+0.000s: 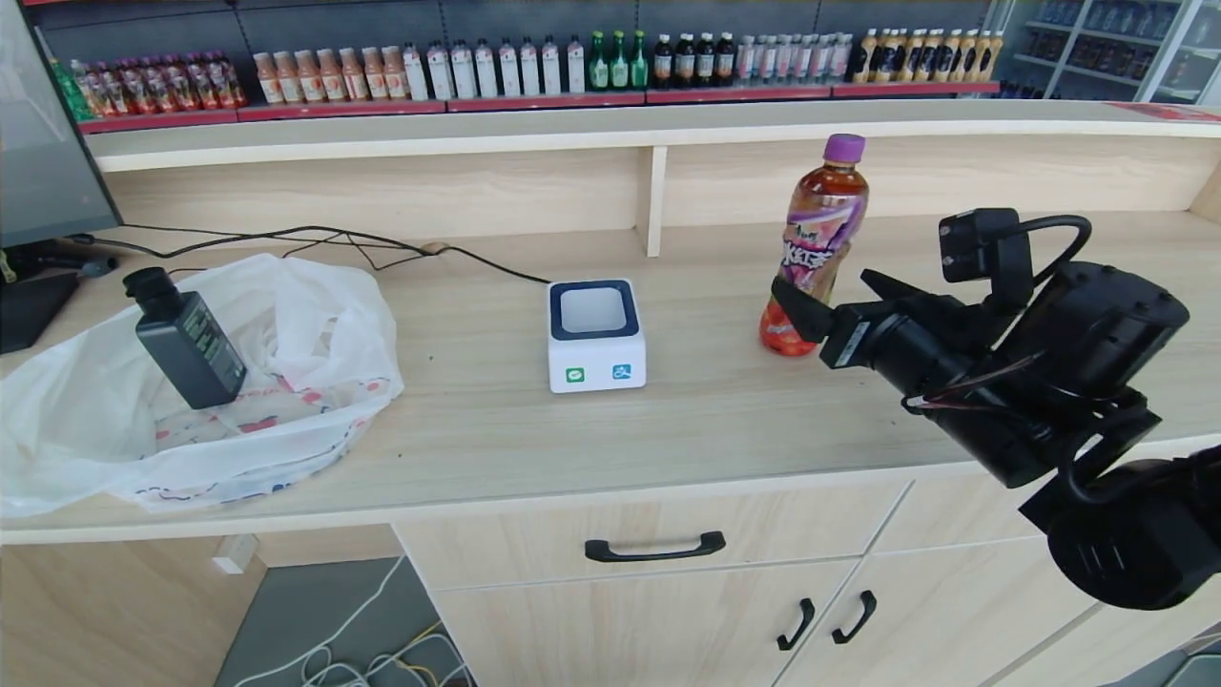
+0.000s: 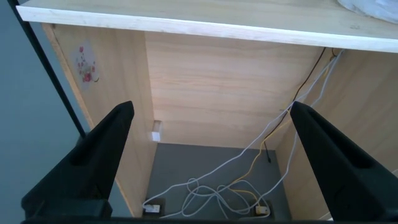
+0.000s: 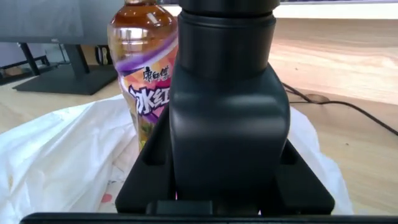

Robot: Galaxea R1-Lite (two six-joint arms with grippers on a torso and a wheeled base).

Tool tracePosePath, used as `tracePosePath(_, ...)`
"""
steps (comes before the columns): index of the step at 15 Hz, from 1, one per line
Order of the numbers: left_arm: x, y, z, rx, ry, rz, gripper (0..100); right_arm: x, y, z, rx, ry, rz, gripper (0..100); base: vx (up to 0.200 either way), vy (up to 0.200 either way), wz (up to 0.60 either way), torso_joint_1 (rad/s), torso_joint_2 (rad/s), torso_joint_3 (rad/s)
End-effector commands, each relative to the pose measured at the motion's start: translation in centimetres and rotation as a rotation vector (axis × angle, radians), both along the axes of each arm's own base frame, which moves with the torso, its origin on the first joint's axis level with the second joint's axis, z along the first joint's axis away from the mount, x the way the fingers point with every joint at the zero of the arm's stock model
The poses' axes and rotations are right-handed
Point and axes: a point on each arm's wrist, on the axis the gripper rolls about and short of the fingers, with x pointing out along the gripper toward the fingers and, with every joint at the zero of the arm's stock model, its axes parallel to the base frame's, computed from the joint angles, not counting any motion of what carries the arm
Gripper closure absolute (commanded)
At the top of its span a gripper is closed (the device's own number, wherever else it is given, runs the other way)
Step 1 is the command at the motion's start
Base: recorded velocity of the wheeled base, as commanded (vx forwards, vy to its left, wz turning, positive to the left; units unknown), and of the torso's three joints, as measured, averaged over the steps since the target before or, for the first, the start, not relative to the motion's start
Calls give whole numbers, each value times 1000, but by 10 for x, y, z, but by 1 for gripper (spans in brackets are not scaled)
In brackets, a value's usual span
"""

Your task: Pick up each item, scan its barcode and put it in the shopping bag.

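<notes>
Reference landmark: white box-shaped barcode scanner (image 1: 596, 334) with a dark blue window frame, standing mid-way along the light wooden counter (image 1: 715, 420).

Task item: clear plastic bottle of amber tea (image 1: 822, 239) with purple cap and purple label. Upright on the counter, base down, to the robot's right of the scanner and slightly farther back, well apart from it.

Black right gripper (image 1: 818, 281): level with the lower half of the tea bottle, approaching from the side away from the scanner. Spread roughly to the bottle's width. One finger (image 1: 799, 310) across the front of the bottle's lower part, the other just beside the bottle on the side away from the scanner. Contact with the bottle: cannot tell.

Black left gripper (image 2: 211, 106): below the counter edge, to the robot's left of the scanner, facing an open cabinet bay with loose white and yellow cables (image 2: 211, 193). Spread wide, nothing held.

Thin white plastic shopping bag (image 1: 315, 324) with red print: lying open on the counter, near the scanner on the robot's left. Inside, a dark grey rectangular plastic bottle (image 1: 186, 343) with black cap, tilted, cap end leaning away from the scanner.

Black cable (image 1: 315, 234): on the counter behind the bag, running up to the scanner's rear corner.
</notes>
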Motion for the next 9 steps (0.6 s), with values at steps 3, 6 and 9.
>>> tracePosePath(3, 0, 0, 0, -3, 0, 0, 0, 27, 19, -23, -14, 43, 10, 100, 0, 0, 0, 0, 0, 0)
tracePosePath(6, 0, 0, 0, -3, 0, 0, 0, 34, 24, -28, -16, 47, 13, 100, 0, 0, 0, 0, 0, 0)
tracePosePath(9, 0, 0, 0, -3, 0, 0, 0, 40, 32, -40, -29, 69, 24, 100, 0, 0, 0, 0, 0, 0)
